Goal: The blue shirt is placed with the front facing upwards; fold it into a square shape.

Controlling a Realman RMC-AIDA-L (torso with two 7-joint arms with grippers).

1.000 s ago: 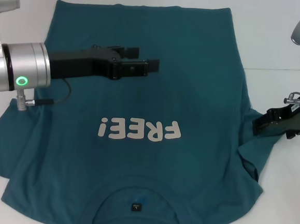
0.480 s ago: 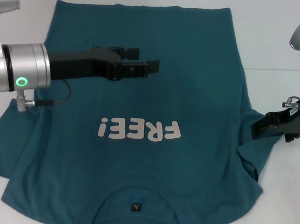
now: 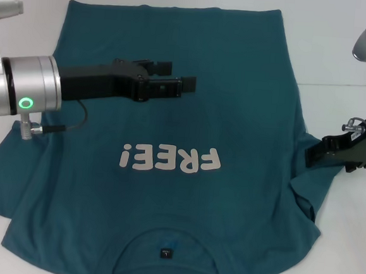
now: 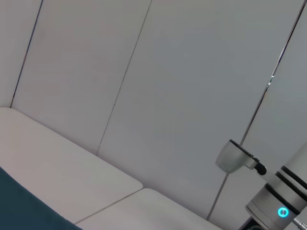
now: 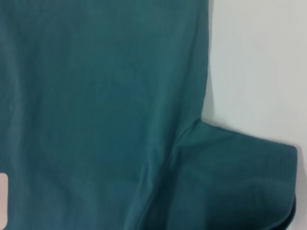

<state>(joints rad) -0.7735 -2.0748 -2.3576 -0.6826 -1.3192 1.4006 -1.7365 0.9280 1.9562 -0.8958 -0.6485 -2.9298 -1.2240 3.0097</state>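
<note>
Teal-blue cotton covers most of the white table (image 3: 341,54): the blue shirt (image 3: 236,103) lies spread front-up, its neck opening with a small black label (image 3: 166,253) nearest the robot and its hem at the far edge. Whitish block letters reading "FREE!" (image 3: 170,158) run across the chest, upside down from the head camera.

Reaching over the cloth from the left side is the left gripper (image 3: 178,76), black, on a silver wrist with a green ring light. It hangs above the shirt's far half, its two fingers wide open with nothing between them. A thin black cable loops below the wrist over the fabric.

At the shirt's right sleeve sits the right gripper (image 3: 314,157), black and low, by the sleeve's outer edge; it does not have hold of the cloth, though whether its fingers are parted cannot be told.

In the right wrist view the fabric is smooth and matte, with a soft fold where the sleeve meets the body, and pale tabletop beside it. Behind the table stands a pale panelled wall (image 4: 168,72) with thin dark seams.
</note>
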